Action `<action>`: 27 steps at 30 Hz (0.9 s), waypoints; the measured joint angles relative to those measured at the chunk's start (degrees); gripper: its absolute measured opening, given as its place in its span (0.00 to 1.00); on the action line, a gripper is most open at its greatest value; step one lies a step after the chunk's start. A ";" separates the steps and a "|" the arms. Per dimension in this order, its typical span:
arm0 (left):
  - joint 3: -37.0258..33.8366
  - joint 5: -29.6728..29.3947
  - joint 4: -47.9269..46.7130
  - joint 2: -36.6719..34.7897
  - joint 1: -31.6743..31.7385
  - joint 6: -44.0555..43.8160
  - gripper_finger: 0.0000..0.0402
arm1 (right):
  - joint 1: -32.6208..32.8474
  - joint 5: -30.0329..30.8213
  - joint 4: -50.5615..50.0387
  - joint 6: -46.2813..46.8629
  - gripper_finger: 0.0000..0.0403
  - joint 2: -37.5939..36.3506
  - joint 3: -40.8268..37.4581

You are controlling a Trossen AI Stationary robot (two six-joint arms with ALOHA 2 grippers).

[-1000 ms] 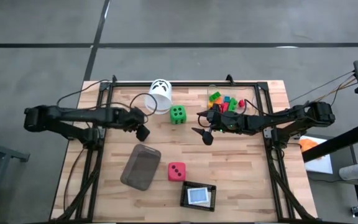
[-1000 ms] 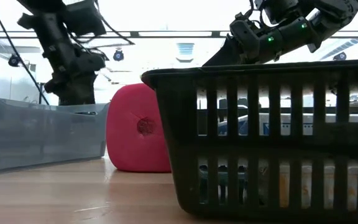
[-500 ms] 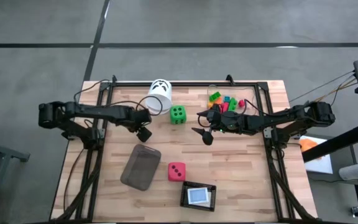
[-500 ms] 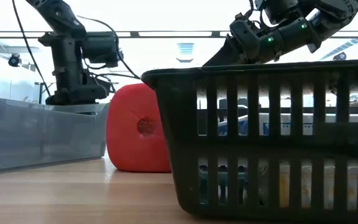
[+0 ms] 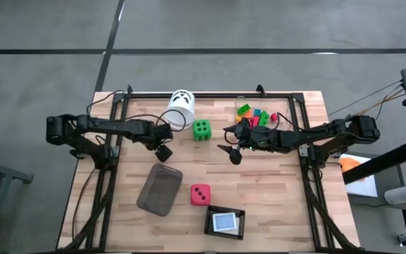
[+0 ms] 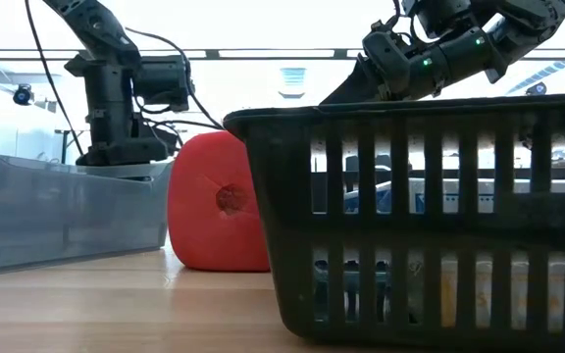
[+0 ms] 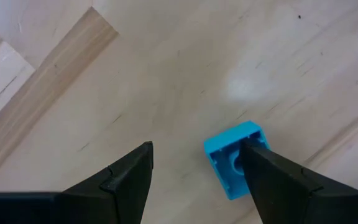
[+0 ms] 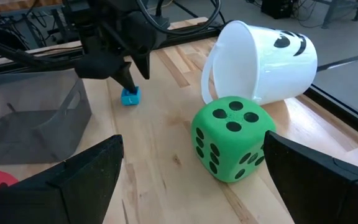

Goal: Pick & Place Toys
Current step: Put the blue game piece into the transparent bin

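Note:
A small blue brick (image 7: 230, 163) lies on the wooden table, its hollow side up, in front of the white bucket (image 8: 260, 59). My left gripper (image 7: 196, 149) points down over it, open; the brick lies at one finger, not in the gap. It shows in the right wrist view as well, the blue brick (image 8: 130, 96) under my left gripper (image 8: 129, 79). My right gripper (image 5: 232, 153) hangs open at mid-table, facing the green die (image 8: 232, 137). A red die (image 5: 200, 194) sits nearer the front. More bricks (image 5: 256, 114) are heaped at the far right. My left gripper comes from above with its fingers pointing down. One fingertip (image 7: 253, 155) stands over the blue brick's edge (image 7: 244, 134). Whether it touches the brick, I cannot tell. The brick lies flat on the table.
The white bucket (image 5: 180, 106) lies on its side at the far edge, beside the green die (image 5: 201, 129). A clear grey box (image 5: 160, 189) sits left of the red die. A black basket (image 5: 225, 222) stands at the near edge and fills the low view.
My left gripper has sunk toward the table beside the clear box and tipped until it points straight down. Most of this happened early in the second. My right arm has kept still.

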 joint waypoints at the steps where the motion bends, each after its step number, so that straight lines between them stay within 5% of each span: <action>1: -0.01 -0.33 0.01 0.00 0.00 0.48 0.62 | 0.00 0.00 0.00 -0.02 0.94 0.00 0.00; 11: -0.11 -7.85 -0.26 0.00 0.36 1.98 0.53 | 0.00 0.00 -0.02 -0.04 0.94 0.02 0.00; 27: -0.37 -9.61 0.07 -0.76 1.22 2.40 0.35 | 0.00 0.02 0.00 -0.07 0.94 0.02 0.00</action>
